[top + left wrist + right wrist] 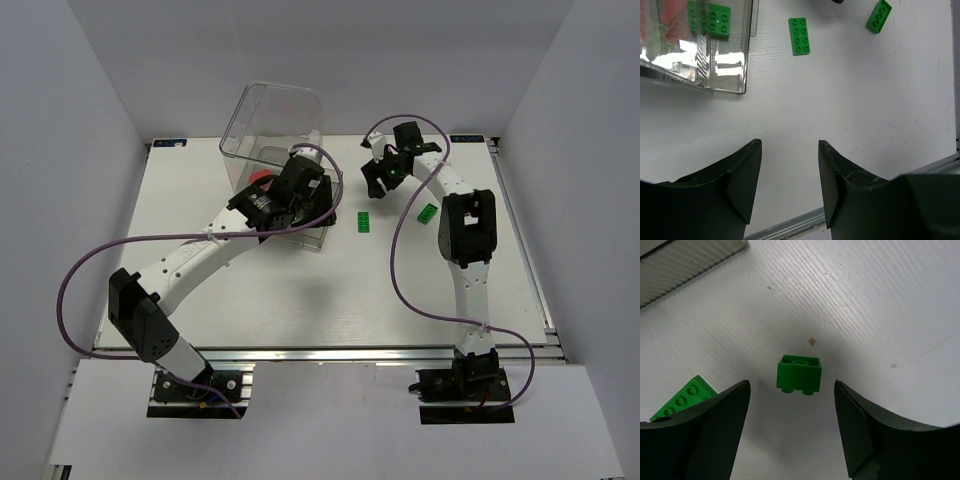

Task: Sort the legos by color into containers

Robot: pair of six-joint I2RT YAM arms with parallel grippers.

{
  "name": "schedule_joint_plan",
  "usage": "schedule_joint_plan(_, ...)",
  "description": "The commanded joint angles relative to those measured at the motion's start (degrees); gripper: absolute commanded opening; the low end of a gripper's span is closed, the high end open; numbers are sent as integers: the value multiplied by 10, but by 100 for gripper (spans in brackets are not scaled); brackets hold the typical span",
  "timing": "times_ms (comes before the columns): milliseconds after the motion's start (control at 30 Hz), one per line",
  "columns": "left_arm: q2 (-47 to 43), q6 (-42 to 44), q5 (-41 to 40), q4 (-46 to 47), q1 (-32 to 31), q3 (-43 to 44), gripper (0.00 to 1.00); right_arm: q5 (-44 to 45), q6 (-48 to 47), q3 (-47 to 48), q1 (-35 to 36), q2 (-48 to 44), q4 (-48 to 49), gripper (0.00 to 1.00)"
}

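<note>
A: Where is the small green brick (pixel 800 374) found?

B: It is seen on the table (pixel 880 300), between the fingers of the right end effector (pixel 791 402). Its hollow underside is turned to the far side of that view and its studs to the near side. It is on its side, not fully overturned. Neither finger touches it; the jaws are spread wide and nothing is gripped.

A: And the left end effector (pixel 790 172)?

B: It is seen about half open over the table, with nothing between its fingers. The clear box (pixel 725 70) is beside it, with a boxed green brick (pixel 719 20) and red pieces (pixel 675 20) inside.

A: How are the loose bricks laid?

B: The eight-stud green brick (pixel 799 35) is laid flat, studs up, near the box. Its long axis is pointed away from the arm bases. The slanted green brick (pixel 878 16) is set farther right, its long axis turned diagonally.
</note>
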Motion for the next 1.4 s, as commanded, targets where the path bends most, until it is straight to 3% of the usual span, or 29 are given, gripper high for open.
schedule_joint_plan(0, -36, -13, 7, 7, -2, -9, 59, 4, -5, -7, 7, 8, 27, 71)
schedule_joint_plan(167, -46, -21, 8, 11, -2, -21, 59, -8, -6, -1, 9, 16, 31, 60)
schedule_joint_plan(267, -57, -27, 8, 14, -2, -31, 59, -10, -5, -2, 8, 19, 30, 42)
schedule_joint_plan(367, -64, -31, 7, 15, -2, -39, 59, -7, -3, -5, 7, 19, 34, 35)
schedule_joint_plan(467, -67, -31, 11, 18, -2, -40, 59, -16, -1, -6, 6, 11, 35, 19)
schedule_joint_plan(567, -72, -28, 20, 30, -2, -39, 59, -62, -4, -9, 3, -18, 25, 6)
schedule_joint_plan(667, -85, -19, 34, 54, -2, -51, 59, -131, -17, -37, 5, -67, 35, 0)
schedule_joint_plan(833, -111, -12, 41, 84, -2, -71, 59, -212, 4, -49, 20, -104, 63, 0)
schedule_joint_plan(1133, -126, -17, 32, 78, -2, -80, 59, -218, 78, 27, 73, -56, 88, 1)
schedule_joint_plan(1200, -129, -22, 31, 80, -2, -86, 59, -207, 98, 26, 83, -49, 110, 6)
schedule_joint_plan(1267, -132, -25, 32, 79, -2, -88, 58, -189, 132, 30, 88, -36, 124, 19)
schedule_joint_plan(1367, -134, -31, 36, 83, -2, -93, 58, -165, 149, 45, 97, -16, 132, 47)
